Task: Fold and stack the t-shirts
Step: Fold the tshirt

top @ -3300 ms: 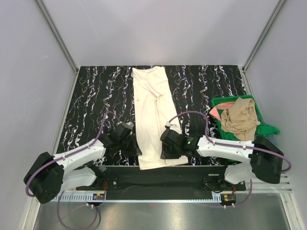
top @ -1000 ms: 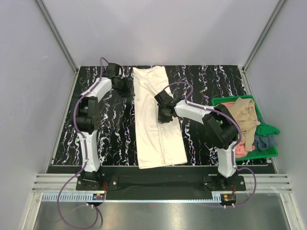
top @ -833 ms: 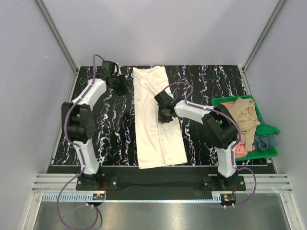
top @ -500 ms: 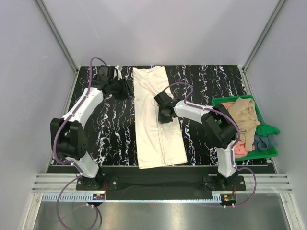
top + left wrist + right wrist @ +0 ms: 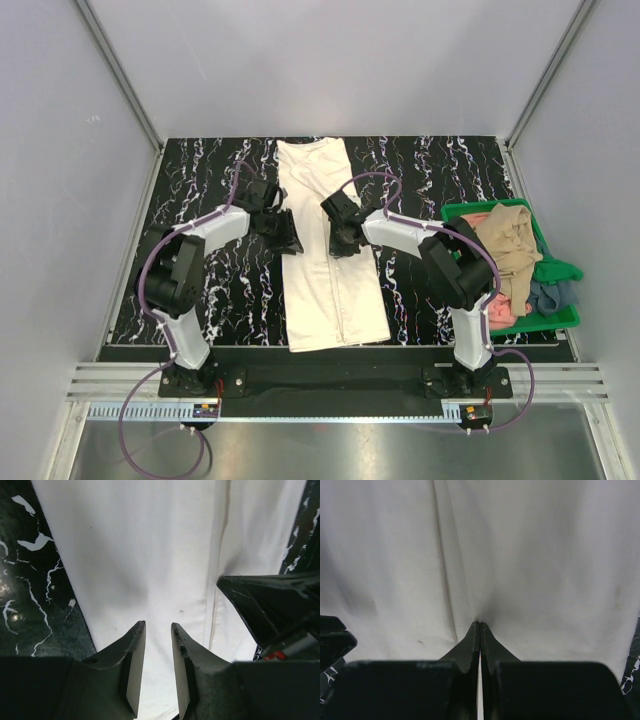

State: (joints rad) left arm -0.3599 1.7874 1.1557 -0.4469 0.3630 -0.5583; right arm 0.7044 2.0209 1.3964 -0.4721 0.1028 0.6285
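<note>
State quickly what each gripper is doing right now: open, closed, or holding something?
Left gripper: jaws slightly open, holding nothing.
Right gripper: jaws closed, pinching the cream t-shirt.

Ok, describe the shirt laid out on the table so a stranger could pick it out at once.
On the black marbled table, look down the middle. The cream t-shirt lies there flat, folded into one long narrow strip; the other shirts sit crumpled in the green bin at the right edge.

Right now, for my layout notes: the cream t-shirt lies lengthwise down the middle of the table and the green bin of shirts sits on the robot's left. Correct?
No: the green bin sits on the robot's right, as the top external view shows. The cream t-shirt does lie lengthwise down the middle of the table.
</note>
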